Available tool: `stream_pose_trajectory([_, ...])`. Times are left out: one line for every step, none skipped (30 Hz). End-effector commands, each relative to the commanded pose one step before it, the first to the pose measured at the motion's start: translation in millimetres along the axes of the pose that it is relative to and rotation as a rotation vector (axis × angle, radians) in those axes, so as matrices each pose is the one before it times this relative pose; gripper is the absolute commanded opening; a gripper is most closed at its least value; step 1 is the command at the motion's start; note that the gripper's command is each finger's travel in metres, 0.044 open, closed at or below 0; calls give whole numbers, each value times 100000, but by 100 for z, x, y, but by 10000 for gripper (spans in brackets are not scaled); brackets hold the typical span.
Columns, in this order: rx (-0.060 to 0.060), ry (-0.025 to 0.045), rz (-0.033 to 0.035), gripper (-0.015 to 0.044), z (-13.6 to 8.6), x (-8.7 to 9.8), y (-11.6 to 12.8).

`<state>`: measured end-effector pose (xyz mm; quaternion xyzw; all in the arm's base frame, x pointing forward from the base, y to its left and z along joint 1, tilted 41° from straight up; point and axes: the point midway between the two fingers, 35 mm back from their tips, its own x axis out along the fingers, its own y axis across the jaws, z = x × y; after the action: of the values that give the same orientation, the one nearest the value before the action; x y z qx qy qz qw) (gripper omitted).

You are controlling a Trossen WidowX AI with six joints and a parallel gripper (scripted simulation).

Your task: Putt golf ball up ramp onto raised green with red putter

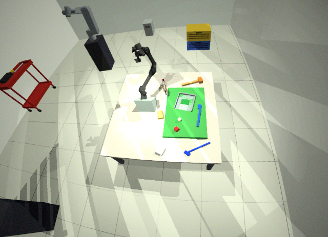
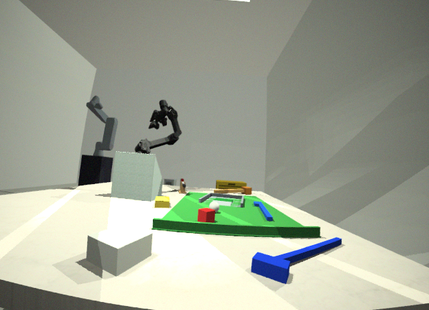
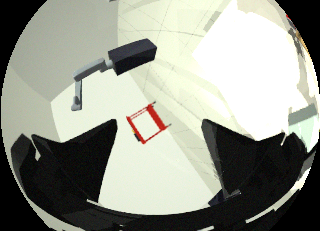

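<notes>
The white golf ball (image 1: 179,119) (image 2: 214,206) rests on the green board (image 1: 185,132) (image 2: 238,229), between a red cube (image 1: 176,129) (image 2: 206,215) and a grey-walled frame (image 1: 187,93) (image 2: 226,195). The frame surrounds a pale area with a green square; which part is ramp or raised green is hard to tell. A slim item with a red top (image 1: 163,80) (image 2: 181,180) stands by the board's far left corner; it is too small to tell whether it is the red putter. My gripper (image 1: 135,55) (image 2: 157,123) (image 3: 160,123) is open and empty, high above the table's far left part.
A blue T-shaped tool (image 1: 198,116) (image 2: 265,211) lies on the board, another blue tool (image 1: 199,147) (image 2: 306,250) in front. An orange mallet (image 1: 200,80) (image 2: 247,190) lies behind. A yellow block (image 1: 160,114) (image 2: 161,201) and white block (image 1: 160,151) (image 2: 119,248) are left.
</notes>
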<state>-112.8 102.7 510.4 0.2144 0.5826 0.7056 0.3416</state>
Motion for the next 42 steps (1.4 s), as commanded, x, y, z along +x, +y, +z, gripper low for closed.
stream_pose_trajectory([-422, 1102, -49, 426, -244, 8, -52])
stream_pose_trajectory([-1274, 3306, -123, 440, -733, 18, -158])
stream_pose_trajectory([-3316, 5594, -113, 440, -1321, 26, -180])
stream_pose_trajectory([-6003, 6806, 60, 440, -1742, 35, -51])
stream_pose_trajectory([-6557, 6646, 338, 440, -1747, 38, 60])
stream_pose_trajectory([-6624, 6592, 642, 440, -1741, 36, 134])
stream_pose_trajectory([-6683, 6527, 939, 440, -1732, 35, 206])
stream_pose_trajectory([-6741, 6448, 1230, 440, -1721, 35, 276])
stream_pose_trajectory([-6800, 6356, 1512, 440, -1707, 35, 346])
stream_pose_trajectory([-6859, 6252, 1786, 440, -1692, 36, 415])
stream_pose_trajectory([-6706, 5951, 1984, 440, -1623, 38, 469])
stream_pose_trajectory([-6726, 5948, 2259, 440, -1635, 38, 536])
stream_pose_trajectory([-6776, 5846, 2495, 440, -1622, 40, 599])
stream_pose_trajectory([-6832, 5712, 2713, 440, -1601, 44, 659])
stream_pose_trajectory([-6889, 5569, 2920, 440, -1577, 49, 718])
stream_pose_trajectory([-6945, 5418, 3117, 440, -1551, 55, 775])
stream_pose_trajectory([-7001, 5262, 3304, 440, -1524, 61, 832])
stream_pose_trajectory([-7055, 5102, 3480, 440, -1495, 69, 887])
stream_pose_trajectory([-7109, 4937, 3646, 440, -1464, 78, 941])
stream_pose_trajectory([-7161, 4768, 3802, 440, -1432, 88, 994])
stream_pose_trajectory([-7210, 4452, 3961, 440, -1376, 94, 1048])
stream_pose_trajectory([-7329, 4315, 4137, 440, -1352, 105, 1108])
stream_pose_trajectory([-7378, 4134, 4265, 440, -1314, 117, 1158])
stream_pose_trajectory([-7426, 3952, 4384, 440, -1274, 129, 1206])
stream_pose_trajectory([-7471, 3768, 4492, 440, -1232, 143, 1252])
stream_pose_trajectory([-7516, 3585, 4592, 440, -1188, 158, 1296])
stream_pose_trajectory([-7558, 3403, 4682, 440, -1143, 173, 1338])
stream_pose_trajectory([-7598, 3221, 4764, 440, -1096, 190, 1379])
stream_pose_trajectory([-7636, 3040, 4838, 440, -1048, 207, 1417])
stream_pose_trajectory([-7673, 2862, 4903, 440, -998, 225, 1453])
stream_pose_trajectory([-7615, 2655, 4903, 440, -936, 241, 1469])
stream_pose_trajectory([-7647, 2485, 4954, 440, -885, 260, 1500])
stream_pose_trajectory([-7675, 2317, 4998, 440, -833, 280, 1528])
stream_pose_trajectory([-7701, 2153, 5036, 440, -780, 301, 1554])
stream_pose_trajectory([-7724, 1991, 5069, 440, -727, 322, 1577])
stream_pose_trajectory([-7744, 1831, 5097, 440, -673, 343, 1597])
stream_pose_trajectory([-7762, 1675, 5121, 440, -618, 366, 1615])
stream_pose_trajectory([-7776, 1522, 5140, 440, -563, 388, 1630])
stream_pose_trajectory([-7788, 1372, 5156, 440, -508, 411, 1643])
stream_pose_trajectory([-7796, 1225, 5168, 440, -452, 434, 1652])
stream_pose_trajectory([-7536, 1065, 4943, 440, -391, 422, 1618])
stream_pose_trajectory([-7424, 926, 4871, 440, -334, 438, 1598])
